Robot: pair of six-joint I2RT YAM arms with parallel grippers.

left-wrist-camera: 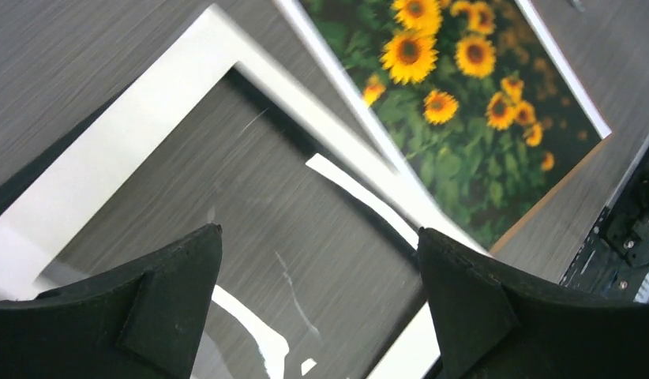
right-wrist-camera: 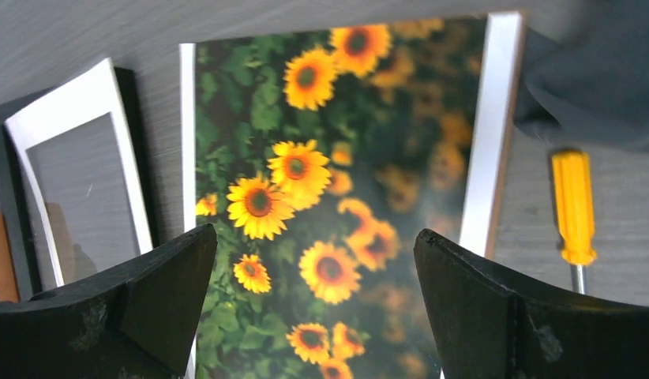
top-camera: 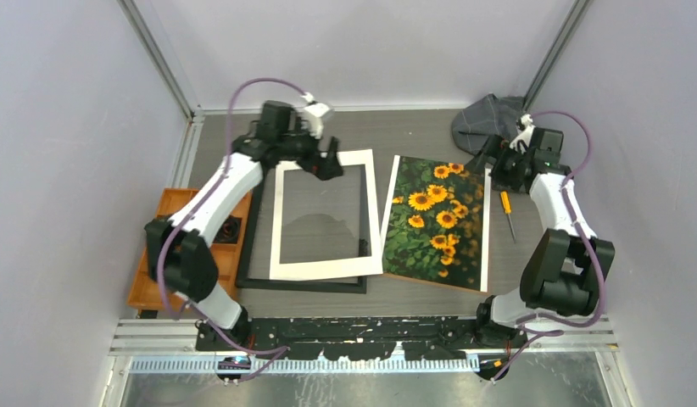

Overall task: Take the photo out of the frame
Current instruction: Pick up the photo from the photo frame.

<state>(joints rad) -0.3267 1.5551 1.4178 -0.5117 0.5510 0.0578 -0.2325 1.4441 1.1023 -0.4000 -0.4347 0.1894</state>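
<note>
The photo (top-camera: 434, 220) of sunflowers lies flat on the table, outside the frame (top-camera: 303, 285) and just to its right, with a thin brown board edge showing beneath it. The frame has a black border and a white mat (top-camera: 320, 268), which sits slightly askew on it; grey table shows through the opening. My left gripper (top-camera: 326, 161) hovers open over the frame's far right corner, nothing between its fingers (left-wrist-camera: 179, 276). Open and empty, my right gripper (top-camera: 495, 170) hangs over the photo's (right-wrist-camera: 329, 181) far right corner. The left wrist view shows mat (left-wrist-camera: 132, 134) and photo (left-wrist-camera: 463, 103).
A yellow-handled screwdriver (top-camera: 506, 208) lies right of the photo, and appears in the right wrist view as well (right-wrist-camera: 574, 205). A crumpled grey cloth (top-camera: 489, 119) sits at the back right. An orange compartment tray (top-camera: 158, 254) stands left of the frame, under my left arm.
</note>
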